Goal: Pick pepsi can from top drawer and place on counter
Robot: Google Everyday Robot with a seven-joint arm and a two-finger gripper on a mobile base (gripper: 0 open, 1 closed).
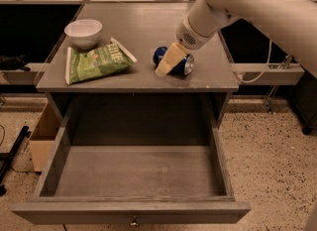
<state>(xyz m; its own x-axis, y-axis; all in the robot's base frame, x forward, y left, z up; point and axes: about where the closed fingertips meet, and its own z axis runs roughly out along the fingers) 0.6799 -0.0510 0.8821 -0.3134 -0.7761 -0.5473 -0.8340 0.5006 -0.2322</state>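
The blue pepsi can (184, 65) lies on its side on the grey counter (141, 24), near its front right. My gripper (167, 64) reaches down from the upper right and is open around the can; one pale finger (165, 62) crosses the can's front and the other is hidden behind it. The can rests on the counter surface. The top drawer (133, 209) is pulled wide open below the counter and holds nothing.
A green chip bag (94, 62) lies on the counter's front left, with a white bowl (83, 31) behind it. My white arm (247, 2) fills the upper right. A cardboard box (43, 136) stands on the speckled floor to the drawer's left.
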